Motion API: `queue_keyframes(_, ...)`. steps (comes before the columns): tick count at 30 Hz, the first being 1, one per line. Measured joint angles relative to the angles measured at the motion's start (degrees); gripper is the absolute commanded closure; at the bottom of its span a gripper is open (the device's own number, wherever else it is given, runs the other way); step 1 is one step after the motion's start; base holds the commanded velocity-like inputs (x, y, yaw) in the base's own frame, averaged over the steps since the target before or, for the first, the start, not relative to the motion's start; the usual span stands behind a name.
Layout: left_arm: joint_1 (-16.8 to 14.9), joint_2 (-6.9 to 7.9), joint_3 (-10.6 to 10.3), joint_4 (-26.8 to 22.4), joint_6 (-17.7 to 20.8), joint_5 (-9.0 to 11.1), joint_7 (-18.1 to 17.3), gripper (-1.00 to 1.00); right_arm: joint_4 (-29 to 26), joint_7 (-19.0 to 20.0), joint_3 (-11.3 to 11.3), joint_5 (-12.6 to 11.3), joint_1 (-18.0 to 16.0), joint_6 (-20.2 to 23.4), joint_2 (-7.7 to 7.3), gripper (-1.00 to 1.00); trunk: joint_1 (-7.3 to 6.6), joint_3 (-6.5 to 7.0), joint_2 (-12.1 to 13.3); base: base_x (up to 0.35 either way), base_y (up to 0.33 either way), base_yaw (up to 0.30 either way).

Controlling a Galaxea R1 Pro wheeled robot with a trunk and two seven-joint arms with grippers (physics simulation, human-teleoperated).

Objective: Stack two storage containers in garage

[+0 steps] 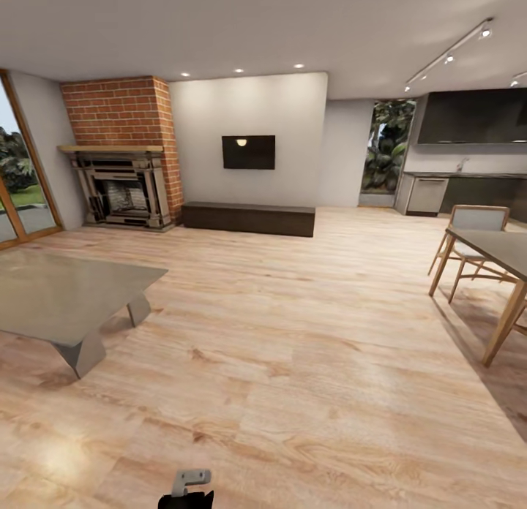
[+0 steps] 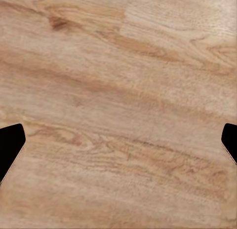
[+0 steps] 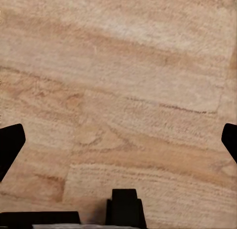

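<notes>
I am in the living room, over its light wood-plank flooring (image 1: 293,348). The two storage containers and the garage are out of view. In the left wrist view my left gripper (image 2: 118,145) hangs open over bare planks, its black fingertips (image 2: 10,147) far apart with nothing between them. My right gripper (image 3: 118,146) is open too in the right wrist view, above the same wood, and holds nothing. A small dark and grey piece of my own body (image 1: 187,491) pokes in at the head view's lower edge.
A grey low table (image 1: 66,297) stands at the left. The brick fireplace (image 1: 124,154), wall TV (image 1: 249,151) and long dark cabinet (image 1: 249,219) line the far wall. A dining table (image 1: 498,253) with chairs (image 1: 474,231) is at the right, a kitchen counter (image 1: 461,191) behind it.
</notes>
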Motion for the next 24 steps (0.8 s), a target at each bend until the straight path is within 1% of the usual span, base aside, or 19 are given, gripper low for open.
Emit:
queue_keyframes(6, 0.0, -0.01, 0.0, 0.0, 0.0, -0.01, 0.0, -1.0, 3.09, 0.04, -0.21, -0.05, 0.09, -1.55, -0.38, -1.0, 0.0, 0.0, 0.0, 0.343, 0.0, 0.0)
queue_keyframes(24, 0.0, 0.0, -0.52, 0.0, 0.0, 0.0, 0.0, -1.0, 4.62, 0.0, -0.23, -0.07, 0.11, -2.32, -0.52, -1.0, 0.0, 0.09, 0.0, 0.343, 0.0, 0.0)
